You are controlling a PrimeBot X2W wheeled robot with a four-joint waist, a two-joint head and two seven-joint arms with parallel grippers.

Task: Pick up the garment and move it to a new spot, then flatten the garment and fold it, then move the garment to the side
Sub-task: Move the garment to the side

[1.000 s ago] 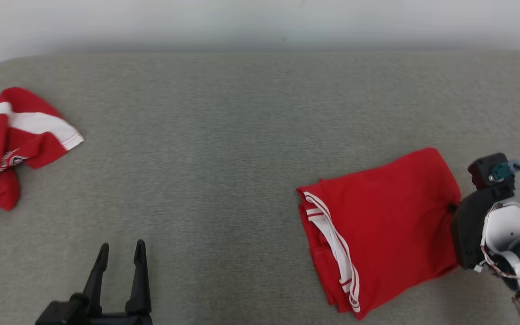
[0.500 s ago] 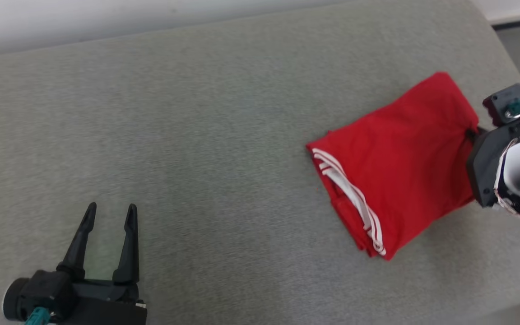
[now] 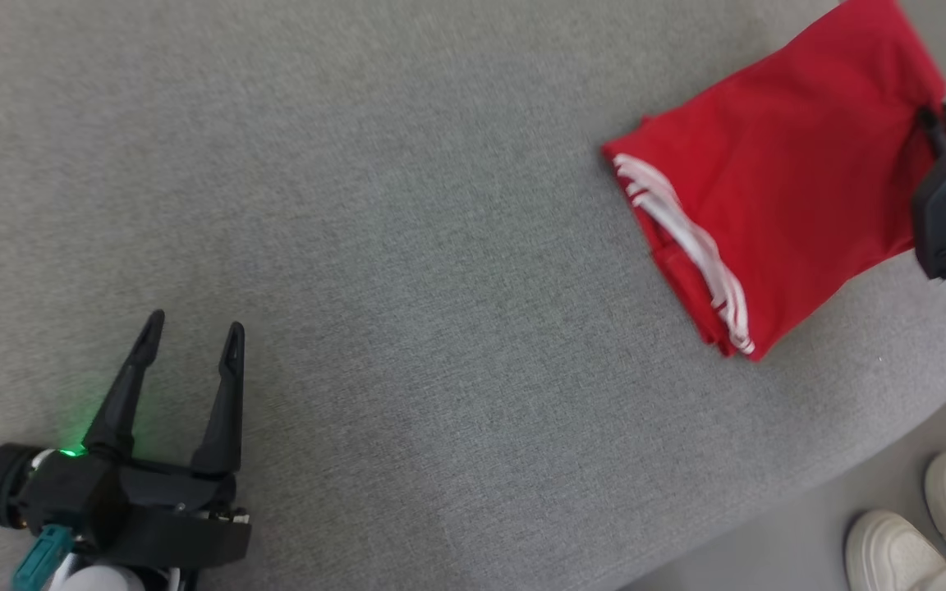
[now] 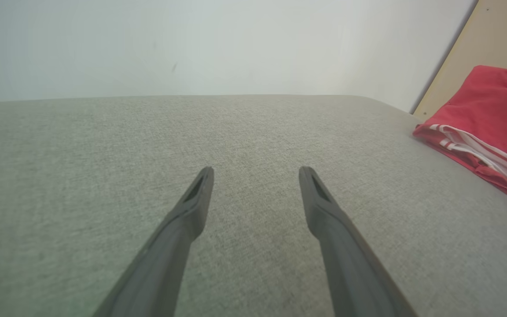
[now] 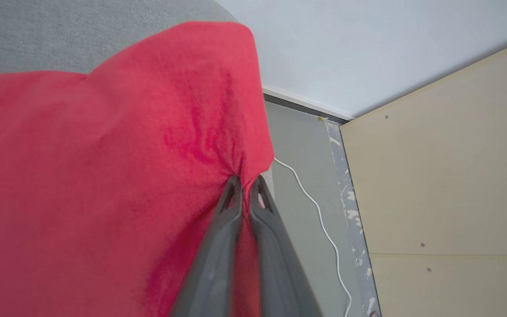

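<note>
one folded red garment (image 3: 777, 164) shows white stripes.

Grey cushion (image 3: 440, 205) is lying open across its middle and left; a folded red garment (image 3: 801, 164) is occupying its right edge, with a person's shoes (image 3: 900, 550) standing just beyond the near right corner.

We see the garment (image 3: 793, 189) folded — red, white stripes along one edge. It lies near a corner of the grey surface (image 3: 440, 246).
</note>
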